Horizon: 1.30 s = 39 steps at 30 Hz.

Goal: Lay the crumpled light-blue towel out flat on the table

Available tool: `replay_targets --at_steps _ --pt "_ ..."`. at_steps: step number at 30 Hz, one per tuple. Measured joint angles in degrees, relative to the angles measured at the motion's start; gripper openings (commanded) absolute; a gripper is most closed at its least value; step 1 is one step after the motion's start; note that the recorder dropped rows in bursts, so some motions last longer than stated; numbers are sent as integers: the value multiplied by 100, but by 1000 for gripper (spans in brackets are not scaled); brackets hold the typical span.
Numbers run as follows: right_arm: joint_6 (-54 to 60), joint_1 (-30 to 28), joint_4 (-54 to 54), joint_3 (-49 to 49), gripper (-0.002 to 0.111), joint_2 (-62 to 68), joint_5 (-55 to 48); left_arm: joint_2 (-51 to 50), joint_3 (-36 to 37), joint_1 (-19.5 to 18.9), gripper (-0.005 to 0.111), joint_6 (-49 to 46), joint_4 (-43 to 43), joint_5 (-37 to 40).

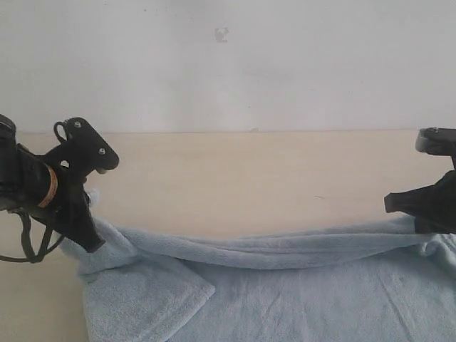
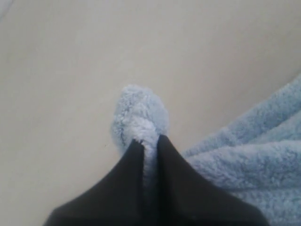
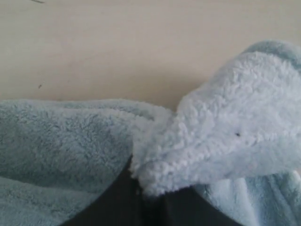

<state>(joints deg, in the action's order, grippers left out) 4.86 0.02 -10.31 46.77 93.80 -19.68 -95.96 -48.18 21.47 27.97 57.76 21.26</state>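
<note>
I am partway through the spreading. My left hand (image 1: pixel 92 241) is pinched shut on a corner tuft of the towel (image 1: pixel 285 285). In its wrist view the 2 fingers meet with only a thin strip of fleece between them. My right hand (image 1: pixel 400 206) looks clamped on the opposite end of the same edge. Its wrist view shows fleece bulging over the dark fingers, which stand close together, so I judge the grip closed on the cloth.

The towel lies on the near part of the worktop (image 1: pixel 249 171) and runs out of the exterior view at the bottom and right. The edge I hold sags between my 2 hands as a rolled ridge. Near my left hand a flap is folded back over the body of the cloth.

I think the next move is to open both hands and let the edge go. Then I would take hold again so the roll and the flap can be opened out. Both grips are on small tufts, so any pull should be even and gentle or the fleece may slip free.

The worktop is pale beige and matte, with bare surface beyond the held edge up to the wall. The wall is plain grey-white with 1 small mark.
</note>
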Motion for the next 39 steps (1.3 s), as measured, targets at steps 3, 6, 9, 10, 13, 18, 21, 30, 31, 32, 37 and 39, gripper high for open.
replay_targets --at_steps 3,6,9,10,13,18,21,30,31,32,37,39 --pt "0 0 0 0 2 150 401 -179 -122 0 4 55 186 -37" --pt "0 0 0 0 15 216 764 -306 -360 -25 4 298 256 -75" --pt "0 0 0 0 34 216 1157 -425 -612 -112 4 531 269 -96" --pt "0 0 0 0 38 216 1263 -458 -682 -168 4 572 280 -96" --pt "0 0 0 0 39 216 1618 -543 -777 -344 4 636 280 -128" --pt "-11 0 0 0 39 216 2123 -684 -777 -579 13 697 280 -299" --pt "-23 0 0 0 39 216 2181 -720 -777 -607 34 750 251 -412" --pt "-159 0 0 43 39 203 2121 -720 -792 -607 75 907 181 -548" --pt "-232 0 0 101 39 178 2019 -720 -815 -607 75 1004 179 -548" --pt "-267 0 0 156 39 149 1896 -720 -841 -607 75 1119 167 -534" --pt "-343 0 0 624 38 -235 1014 -649 -1096 -607 68 1743 140 -367" --pt "-302 0 0 763 27 -373 756 -512 -1132 -607 49 1932 -80 -326"
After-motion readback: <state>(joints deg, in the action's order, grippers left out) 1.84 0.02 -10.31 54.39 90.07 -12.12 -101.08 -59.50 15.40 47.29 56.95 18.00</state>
